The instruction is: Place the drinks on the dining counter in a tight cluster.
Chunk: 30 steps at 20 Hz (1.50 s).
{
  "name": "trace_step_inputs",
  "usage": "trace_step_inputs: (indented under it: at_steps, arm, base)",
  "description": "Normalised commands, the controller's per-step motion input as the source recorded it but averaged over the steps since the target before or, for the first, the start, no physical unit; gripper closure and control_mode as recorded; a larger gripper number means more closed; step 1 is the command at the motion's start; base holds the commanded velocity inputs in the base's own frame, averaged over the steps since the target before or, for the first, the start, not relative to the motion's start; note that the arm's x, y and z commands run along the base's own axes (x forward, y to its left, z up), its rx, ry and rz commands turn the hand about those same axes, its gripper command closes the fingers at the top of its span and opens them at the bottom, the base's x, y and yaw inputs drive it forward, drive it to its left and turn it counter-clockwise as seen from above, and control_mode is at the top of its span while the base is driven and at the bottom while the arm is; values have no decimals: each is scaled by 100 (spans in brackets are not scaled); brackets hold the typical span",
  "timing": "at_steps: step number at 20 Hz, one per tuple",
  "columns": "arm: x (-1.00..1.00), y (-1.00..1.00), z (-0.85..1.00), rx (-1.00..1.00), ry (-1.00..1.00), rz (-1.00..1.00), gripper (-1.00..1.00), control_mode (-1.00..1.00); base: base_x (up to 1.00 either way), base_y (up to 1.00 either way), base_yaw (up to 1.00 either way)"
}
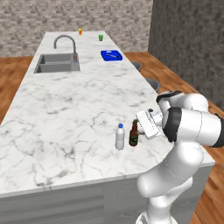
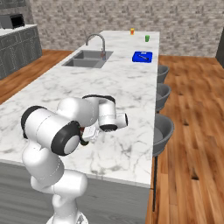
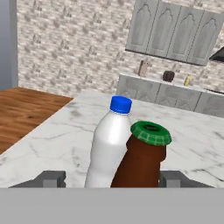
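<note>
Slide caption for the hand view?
Open gripper flanks brown beer bottle beside water bottle on marble counter.

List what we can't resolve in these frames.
- Beer bottle: base cut off by the hand view's lower edge, so contact with the counter is unclear.
- Water bottle in right base view: hidden behind the arm.
- Gripper: fingers barely visible at the edge.

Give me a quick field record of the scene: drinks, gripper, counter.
water bottle: upright on counter, near front edge
beer bottle: upright, close beside water bottle, between the gripper's fingers
juice bottle: not seen
gripper: fingers open, either side of beer bottle
counter: marble island
far end: sink, blue tray, two small cups
</note>
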Motion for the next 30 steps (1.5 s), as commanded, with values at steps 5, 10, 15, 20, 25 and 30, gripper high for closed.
trace_step_inputs:
  at_steps: [5,10,15,20,25,30]
  arm:
    - [0,0,0,0,0,0,-100,-100]
    - [0,0,0,0,0,0,-100,-100]
    - [0,-26,0,0,0,0,-100,-100]
    - [0,-43,10,0,0,-2,-100,-100]
    - [0,-32,25,-1,0,-7,-100,-100]
    - [0,-27,41,-6,5,-13,-100,-100]
  base:
    - [0,0,0]
    - [0,0,0]
    - [0,0,0]
    - [0,0,0]
    - [0,0,0]
    - [0,0,0]
